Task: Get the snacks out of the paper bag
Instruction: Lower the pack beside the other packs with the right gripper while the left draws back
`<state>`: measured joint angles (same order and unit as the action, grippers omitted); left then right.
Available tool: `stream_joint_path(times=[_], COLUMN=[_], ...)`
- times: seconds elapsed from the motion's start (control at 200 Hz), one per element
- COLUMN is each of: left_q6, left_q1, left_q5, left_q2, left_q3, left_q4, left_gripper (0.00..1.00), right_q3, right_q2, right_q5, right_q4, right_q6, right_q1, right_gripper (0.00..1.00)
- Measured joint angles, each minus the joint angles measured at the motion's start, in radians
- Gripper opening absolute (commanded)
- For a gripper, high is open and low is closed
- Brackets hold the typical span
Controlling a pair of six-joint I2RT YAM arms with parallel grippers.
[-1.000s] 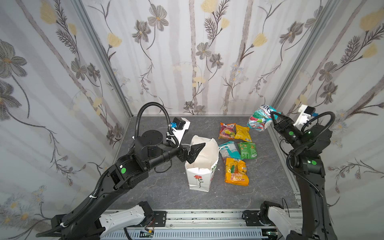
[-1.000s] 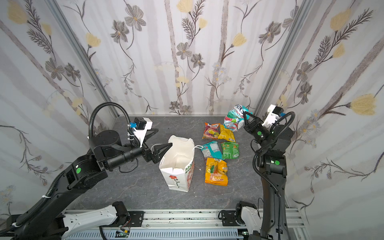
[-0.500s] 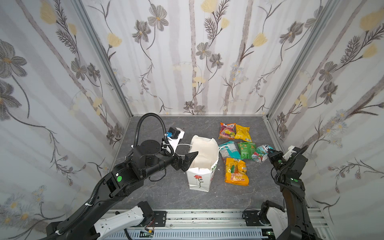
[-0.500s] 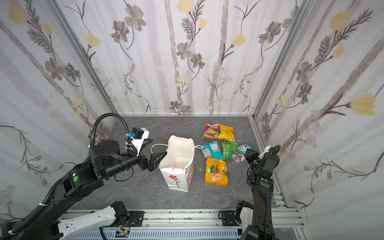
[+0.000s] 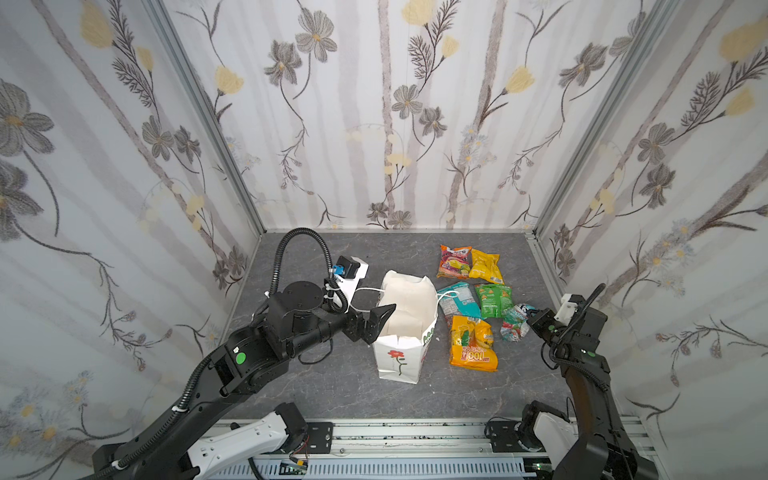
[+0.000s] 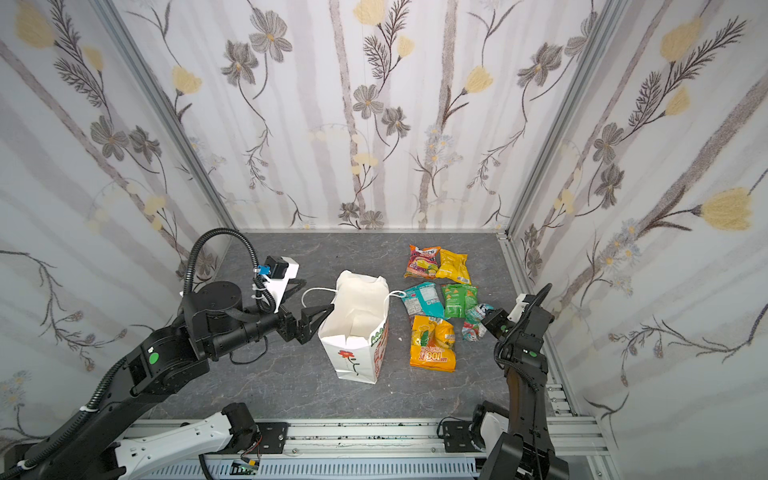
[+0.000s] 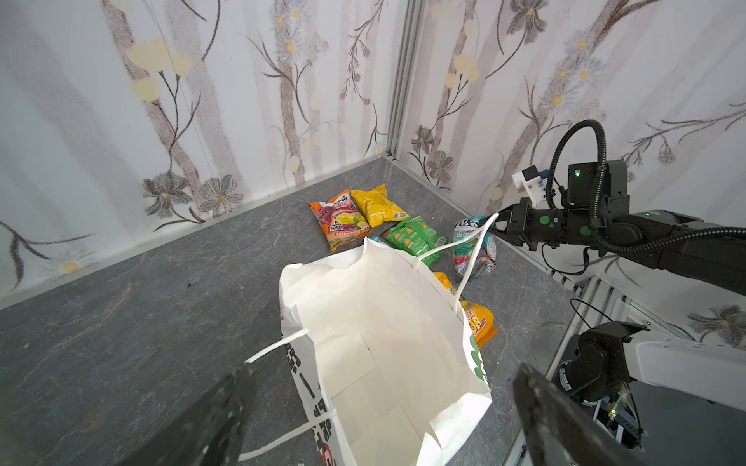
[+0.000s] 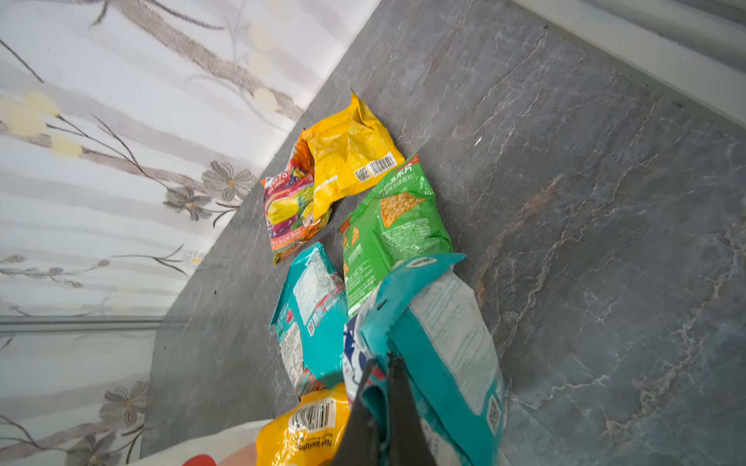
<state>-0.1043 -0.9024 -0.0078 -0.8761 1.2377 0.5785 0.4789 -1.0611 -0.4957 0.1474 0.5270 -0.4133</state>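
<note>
The white paper bag stands upright mid-floor with its mouth open; in the left wrist view its inside shows only bare paper. To its right lie five snacks: orange-pink, yellow, teal, green and orange "100". My right gripper is shut on the light teal packet, low over the floor just right of the green one; the packet hangs from the jaws. My left gripper stands open at the bag's left rim, holding nothing.
The right wall and its aluminium rail run close behind the right gripper. One of the bag's cord handles loops out toward the left gripper, the other toward the snacks. A metal rail closes the front edge, with both arm bases on it.
The right arm has dropped from high at the back right corner, carrying the light teal packet down beside the green one. The left gripper drew back slightly from the bag's rim, still open.
</note>
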Motion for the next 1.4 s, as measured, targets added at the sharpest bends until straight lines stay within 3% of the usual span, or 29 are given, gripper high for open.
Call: stream_joint_path(times=[0.17,0.23,0.31,0.465,0.724,0.829,1.119,1.399], left_q6=[0.005,0.007,0.007,0.007,0.007,0.008,0.017,0.043], left_q1=[0.0,0.0,0.0,0.0,0.001,0.001,0.001,0.077], left_q5=[0.002,0.004,0.005,0.005,-0.018,-0.052,-0.284,-0.644], left_q2=[-0.031,-0.035,-0.039,-0.04,-0.045,-0.044,0.035,0.15], left_q3=[0.021,0.024,0.024,0.024,0.024,0.024,-0.057,-0.312], left_q4=[0.004,0.003,0.002,0.002,0.002,0.002,-0.018,-0.144], left_gripper=[1.0,1.0,1.0,1.0,1.0,1.0,1.0,1.0], right_q3=[-0.033,-0.035,-0.035,-0.048,-0.064,-0.075,-0.031,-0.049], right_q2=[-0.026,-0.054,-0.091,-0.146,-0.2,-0.146,0.063,0.08], right_q5=[-0.09,-0.111,-0.122,-0.099,-0.01,0.05,0.177,0.399], right_q4=[0.027,0.028,0.032,0.034,0.027,0.027,0.006,-0.294], right_q6=[-0.051,-0.064,-0.066,-0.065,-0.064,-0.057,-0.01,-0.044], right_q1=[0.01,0.026,0.045,0.066,0.093,0.093,0.093,0.154], right_gripper=[0.0,0.11,0.33,0.41,0.79,0.87,0.98,0.99])
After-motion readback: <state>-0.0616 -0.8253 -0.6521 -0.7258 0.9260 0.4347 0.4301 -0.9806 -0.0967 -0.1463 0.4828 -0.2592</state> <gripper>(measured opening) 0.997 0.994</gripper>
